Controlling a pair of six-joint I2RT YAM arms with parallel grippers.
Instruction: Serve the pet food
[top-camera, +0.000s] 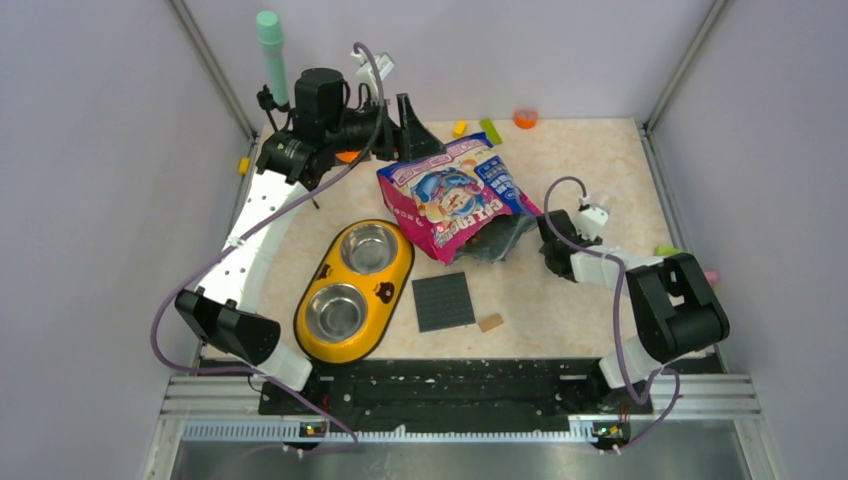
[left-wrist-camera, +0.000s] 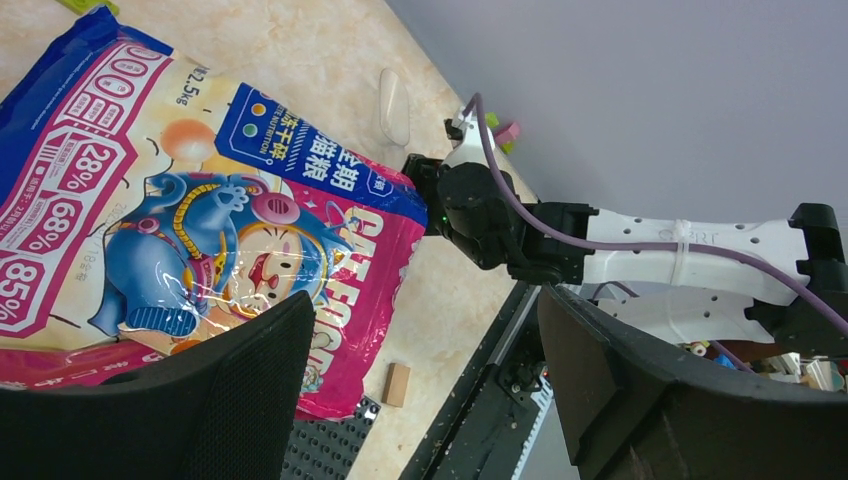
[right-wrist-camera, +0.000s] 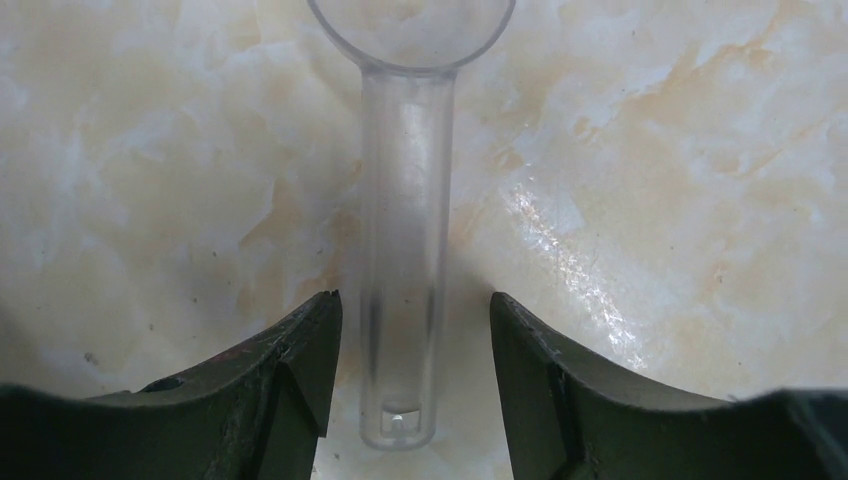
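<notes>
Dark fingers (right-wrist-camera: 300, 370) of the right gripper (right-wrist-camera: 413, 300) are filling the bottom of the right wrist view. They are standing apart on either side of the handle of a clear plastic scoop (right-wrist-camera: 405, 250). A gap is showing between each finger and the handle, so the jaws are partly open and gripping nothing. The scoop is lying flat on the marbled table (top-camera: 590, 170), right of its middle, with its bowl pointing away from the gripper.

A glossy blue-pink bag (top-camera: 450, 195) is lying flat around the table's middle, reaching toward the far edge. Its open mouth is facing the right gripper. The pet food (top-camera: 481, 238) is showing only as a brownish patch inside that mouth, and single pellets are too small to tell.

The left gripper (left-wrist-camera: 428, 390) is hovering over the bag's far end, near the far edge, with its jaws spread wide and holding nothing.

A yellow feeder (top-camera: 403, 268) with two steel bowls is sitting toward the near left corner. Beside it, nearer the near edge, a dark studded plate (top-camera: 443, 301) and a small tan block (top-camera: 490, 322) are lying apart from each other.
</notes>
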